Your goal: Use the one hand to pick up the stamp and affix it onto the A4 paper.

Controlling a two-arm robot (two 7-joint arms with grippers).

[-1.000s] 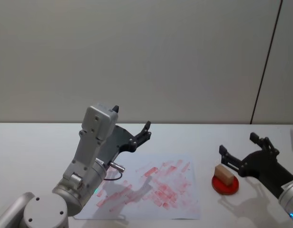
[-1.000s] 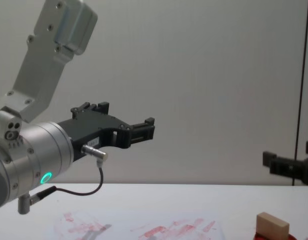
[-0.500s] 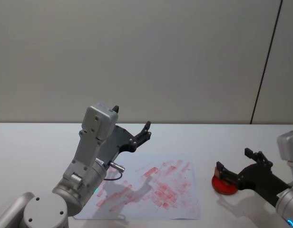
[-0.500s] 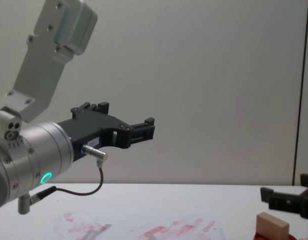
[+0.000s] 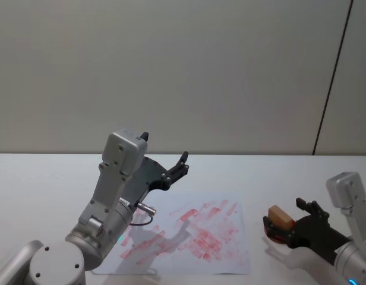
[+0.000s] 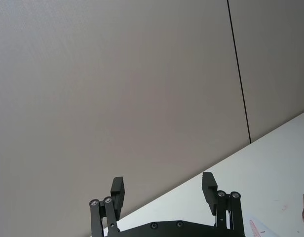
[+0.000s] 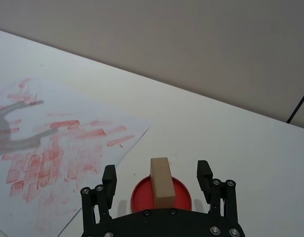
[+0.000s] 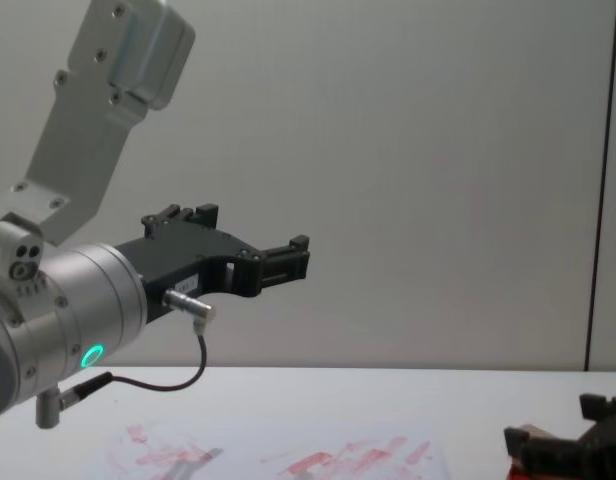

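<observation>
Stamp [image 7: 161, 183] front and centre: a small block of pale tan wood, longer than it is wide, plain on every side that shows. It lies flat across the round red ink pad [image 7: 140, 192], covering the pad's middle.

The right tool [image 7: 157, 170] is down at pad level, black fingers [image 7: 109, 174] spread wide, one on each side of the block. There's a clear gap on both sides and nothing is clamped.

The paper [image 5: 195, 237] is a white sheet, thick with red rectangular prints and smears, lying flat on the surface [image 5: 40, 178]. The pad sits just beside the sheet's right edge, apart from it. Bare white surface runs on behind the pad to the far edge.

Over on the other side, the left tool [image 6: 163, 182] hangs high above the sheet's left part, fingers apart, holding nothing, aimed at the wall [image 5: 171, 71]. It's carried on a big silver arm [image 8: 68, 310] with a green light ring [image 8: 91, 355] glowing.

The surface is plain white. The wall behind is flat grey-beige, with one thin dark vertical seam [image 5: 334, 77] at the right.
</observation>
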